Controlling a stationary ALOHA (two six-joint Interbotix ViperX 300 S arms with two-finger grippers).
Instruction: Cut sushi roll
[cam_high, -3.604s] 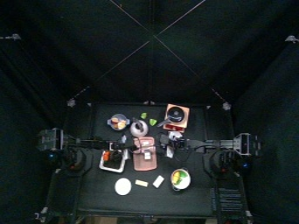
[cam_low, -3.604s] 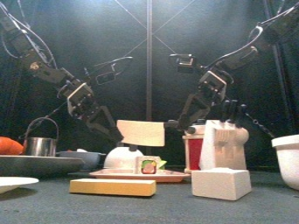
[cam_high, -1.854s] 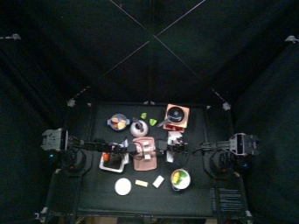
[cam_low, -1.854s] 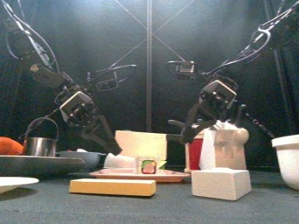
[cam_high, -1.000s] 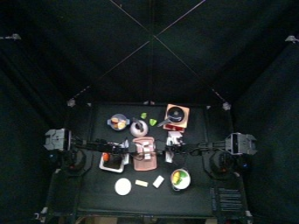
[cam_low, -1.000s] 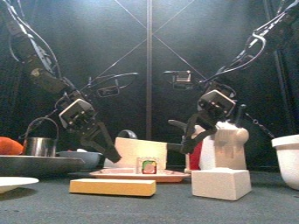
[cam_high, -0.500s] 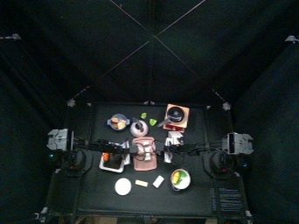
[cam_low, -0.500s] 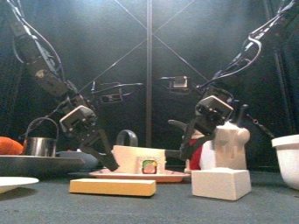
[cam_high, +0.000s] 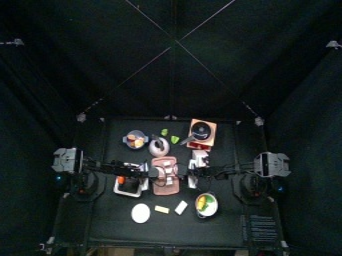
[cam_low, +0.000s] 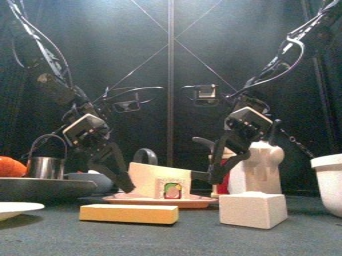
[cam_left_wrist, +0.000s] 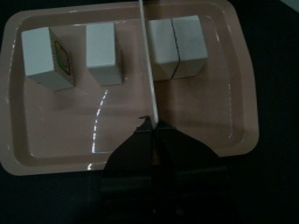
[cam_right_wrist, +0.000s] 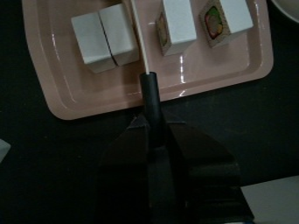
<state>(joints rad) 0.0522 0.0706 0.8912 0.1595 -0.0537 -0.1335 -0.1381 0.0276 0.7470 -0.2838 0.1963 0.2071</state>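
A pink tray (cam_left_wrist: 228, 96) holds the sushi roll cut into white pieces: two single slices (cam_left_wrist: 103, 54) and one thicker block (cam_left_wrist: 176, 48). My left gripper (cam_left_wrist: 152, 131) is shut on a knife (cam_left_wrist: 145, 61). Its thin blade stands edge-on across the tray, right beside the thicker block. In the front view the broad pale blade (cam_low: 147, 178) stands low on the tray behind a cut piece (cam_low: 171, 188). My right gripper (cam_right_wrist: 147, 80) is shut on the knife's black handle, just short of the pieces (cam_right_wrist: 100, 37).
In front of the tray lie a yellow block (cam_low: 128, 213) and a white cube (cam_low: 251, 210). A white knife block stands right, a white bowl (cam_low: 329, 182) far right, a metal cup (cam_low: 47, 165) and a plate (cam_low: 14, 210) left.
Both arms have come down toward the tray. The pale knife blade has dropped from above the roll to the tray. The right gripper has lowered beside the white knife block.
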